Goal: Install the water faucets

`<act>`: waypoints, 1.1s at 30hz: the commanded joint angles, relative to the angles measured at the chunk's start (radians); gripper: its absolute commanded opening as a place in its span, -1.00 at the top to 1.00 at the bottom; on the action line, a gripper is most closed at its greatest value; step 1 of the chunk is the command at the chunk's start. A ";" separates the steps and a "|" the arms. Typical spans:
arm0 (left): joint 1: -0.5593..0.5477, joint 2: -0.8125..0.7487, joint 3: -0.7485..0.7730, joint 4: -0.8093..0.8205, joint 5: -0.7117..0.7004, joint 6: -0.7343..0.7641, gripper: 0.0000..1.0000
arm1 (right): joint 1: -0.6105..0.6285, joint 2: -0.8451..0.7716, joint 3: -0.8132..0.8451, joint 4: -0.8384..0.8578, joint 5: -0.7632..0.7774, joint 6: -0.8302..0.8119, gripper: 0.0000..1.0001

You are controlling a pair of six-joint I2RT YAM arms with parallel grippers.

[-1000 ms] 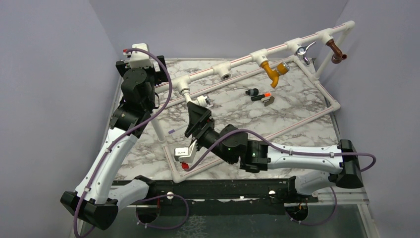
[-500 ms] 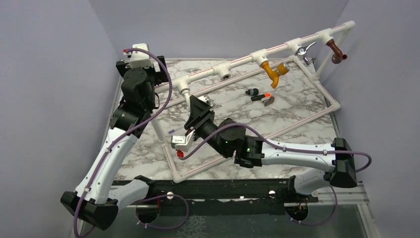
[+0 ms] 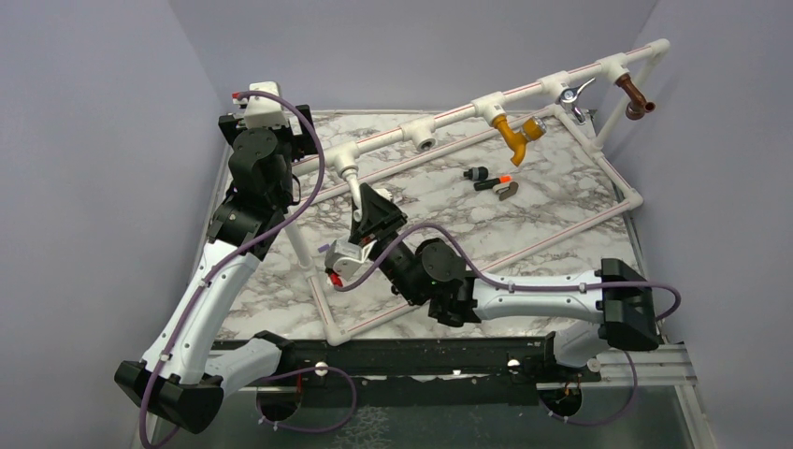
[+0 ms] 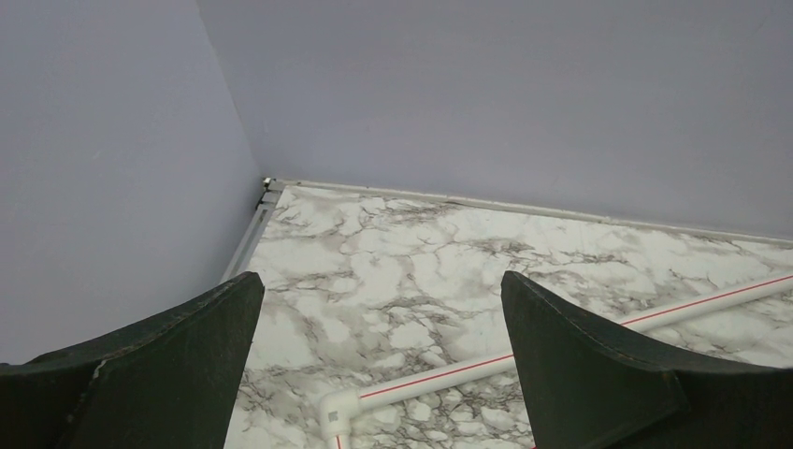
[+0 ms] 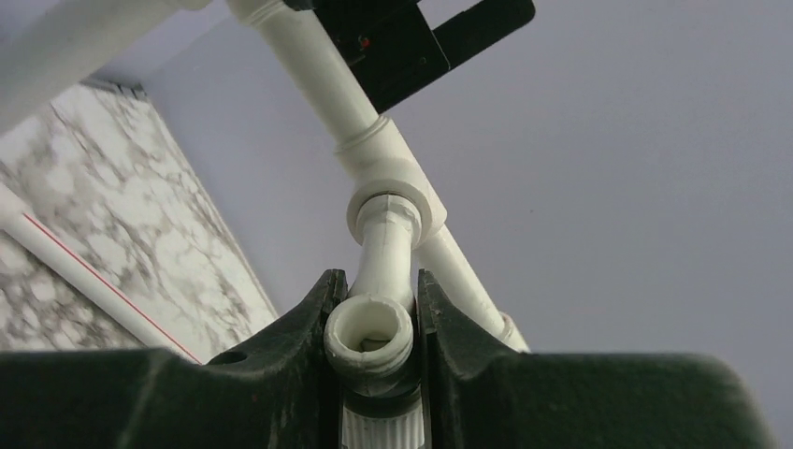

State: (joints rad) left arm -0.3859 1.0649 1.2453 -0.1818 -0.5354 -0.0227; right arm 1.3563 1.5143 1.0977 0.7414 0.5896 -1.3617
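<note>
A white faucet [image 3: 354, 187] hangs from the leftmost socket of the white pipe frame [image 3: 458, 114]. My right gripper [image 3: 371, 208] is shut on it. In the right wrist view its round spout mouth [image 5: 369, 332] sits clamped between the two black fingers [image 5: 299, 337], its stem running up into the socket [image 5: 396, 192]. A mustard-yellow faucet [image 3: 516, 132], a chrome-levered one [image 3: 572, 96] and a brown one [image 3: 636, 97] sit on the rail's right sockets. A black-and-orange faucet [image 3: 492, 180] lies on the marble. My left gripper [image 3: 266, 131] is open at the back left, nothing between its fingers [image 4: 187, 365].
One tee socket [image 3: 426, 142] between the white and yellow faucets stands empty. The frame's lower pipes [image 3: 524, 248] lie across the marble table [image 3: 561, 206]. An elbow joint [image 4: 337, 409] of the frame lies below the left gripper. Grey walls close in at the back and sides.
My right gripper has moved slightly toward the back and shut on the white faucet; its arm has shifted a little left. The left arm has not moved.
</note>
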 commanded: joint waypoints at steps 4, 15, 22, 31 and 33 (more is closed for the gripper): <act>-0.005 -0.028 0.003 -0.016 0.045 -0.008 -0.98 | -0.011 0.029 -0.008 0.427 0.136 0.513 0.99; -0.007 -0.033 0.002 -0.011 0.059 -0.021 -0.98 | -0.011 0.063 0.014 0.476 0.216 1.069 0.99; -0.011 -0.038 -0.001 -0.010 0.055 -0.019 -0.98 | -0.010 0.094 0.060 0.455 0.192 1.099 0.99; -0.013 -0.038 0.000 -0.010 0.047 -0.014 -0.98 | -0.010 0.000 0.042 0.254 0.114 1.082 0.37; -0.013 -0.037 0.001 -0.013 0.046 -0.014 -0.98 | -0.010 -0.019 0.036 0.216 0.097 1.080 0.07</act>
State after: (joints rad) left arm -0.3935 1.0462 1.2453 -0.1677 -0.5079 -0.0334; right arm 1.3613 1.5574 1.1133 0.9852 0.7078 -0.5808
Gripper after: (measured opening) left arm 0.989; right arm 0.468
